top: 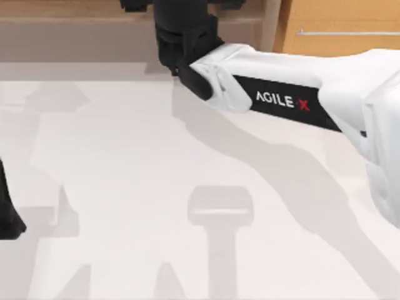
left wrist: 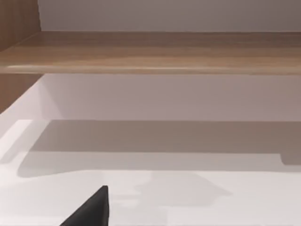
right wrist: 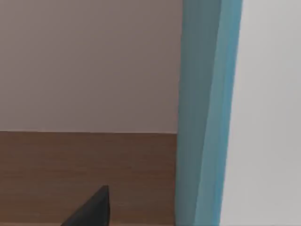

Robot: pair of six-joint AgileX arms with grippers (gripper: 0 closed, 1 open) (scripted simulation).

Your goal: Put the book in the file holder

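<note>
Right gripper (top: 181, 37) at table's far edge — book (right wrist: 207, 113) close beside jaws.

Smooth matt white table (top: 125, 187) beneath a wood-grain cabinet (top: 337, 25) with satin sheen; the arm (top: 281, 81) wears glossy white and black plastic.

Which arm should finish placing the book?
Right. Its end effector reaches the wooden cabinet at the table's far edge, and the book looms close in its wrist view. The left arm sits parked at the left edge.
</note>
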